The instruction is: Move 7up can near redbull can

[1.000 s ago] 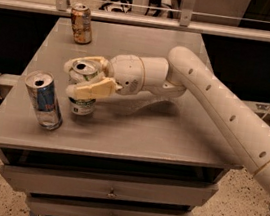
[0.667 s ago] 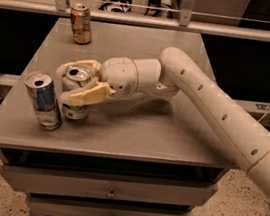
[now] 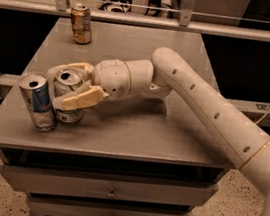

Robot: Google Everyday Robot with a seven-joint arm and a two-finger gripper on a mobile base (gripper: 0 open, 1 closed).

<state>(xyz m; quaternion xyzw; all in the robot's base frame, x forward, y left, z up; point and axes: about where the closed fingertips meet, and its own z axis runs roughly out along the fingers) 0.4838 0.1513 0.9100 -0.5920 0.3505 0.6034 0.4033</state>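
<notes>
The 7up can (image 3: 70,96) is pale with green lettering and a silver top. It stands at the front left of the grey table (image 3: 136,135). My gripper (image 3: 63,85) is opening around it, one finger (image 3: 78,98) in front and one behind. The redbull can (image 3: 38,100), blue and silver, stands just left of it, upright and touching or nearly touching the 7up can. My arm reaches in from the right.
An orange-brown can (image 3: 81,23) stands at the table's back left corner. A metal rail (image 3: 148,20) runs behind the table. Drawers (image 3: 109,192) sit under the tabletop. The redbull can is close to the table's left front edge.
My gripper has carried the 7up can leftward toward the redbull can, closing the gap between them. The redbull can has shifted slightly left.
</notes>
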